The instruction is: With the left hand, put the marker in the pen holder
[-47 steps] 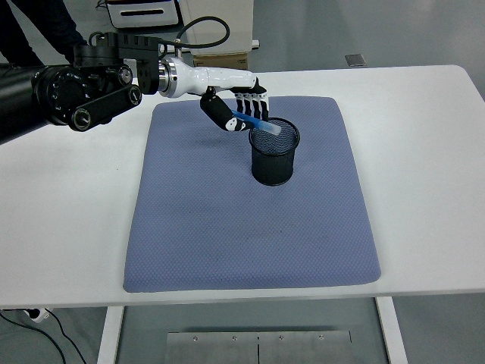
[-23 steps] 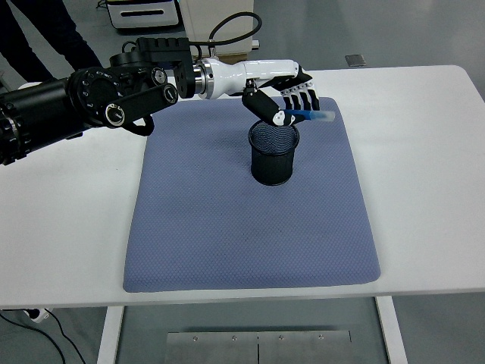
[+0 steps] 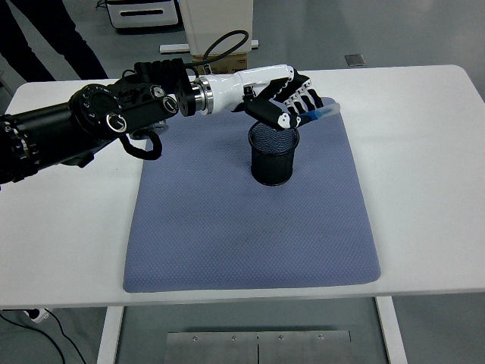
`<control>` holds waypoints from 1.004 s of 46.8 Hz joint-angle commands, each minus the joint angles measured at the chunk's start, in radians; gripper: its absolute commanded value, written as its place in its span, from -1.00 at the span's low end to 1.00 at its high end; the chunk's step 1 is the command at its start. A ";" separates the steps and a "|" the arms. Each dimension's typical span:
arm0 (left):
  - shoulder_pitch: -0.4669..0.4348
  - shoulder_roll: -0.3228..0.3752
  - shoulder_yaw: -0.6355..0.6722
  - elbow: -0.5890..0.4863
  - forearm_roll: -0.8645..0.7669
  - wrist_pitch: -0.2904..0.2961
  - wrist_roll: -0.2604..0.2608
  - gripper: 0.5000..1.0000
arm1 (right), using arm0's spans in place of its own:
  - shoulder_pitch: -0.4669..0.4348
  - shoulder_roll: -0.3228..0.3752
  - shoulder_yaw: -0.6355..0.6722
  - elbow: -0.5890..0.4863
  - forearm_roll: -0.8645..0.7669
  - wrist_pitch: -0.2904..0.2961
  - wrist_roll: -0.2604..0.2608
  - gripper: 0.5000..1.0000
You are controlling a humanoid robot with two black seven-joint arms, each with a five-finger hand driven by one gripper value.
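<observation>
A black mesh pen holder stands upright on the blue-grey mat, a little behind the mat's middle. My left hand hovers just above and behind the holder's rim, its fingers curled around a blue marker. The marker lies nearly level, its pale tip sticking out to the right past the fingers, beyond the holder's far right rim. The black left arm reaches in from the left edge. No right arm shows.
The mat covers the middle of the white table. A person's dark-clothed legs stand beyond the table's far left corner. A white cabinet and a cardboard box sit behind the table.
The left hand, still holding the marker, went from the holder's left rim to above its far right rim, rose slightly and tilted. The arm reached further right.
</observation>
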 commanded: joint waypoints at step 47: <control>0.115 0.127 -0.133 0.035 -0.209 0.003 -0.025 1.00 | 0.000 0.000 0.000 0.000 0.000 0.000 0.000 1.00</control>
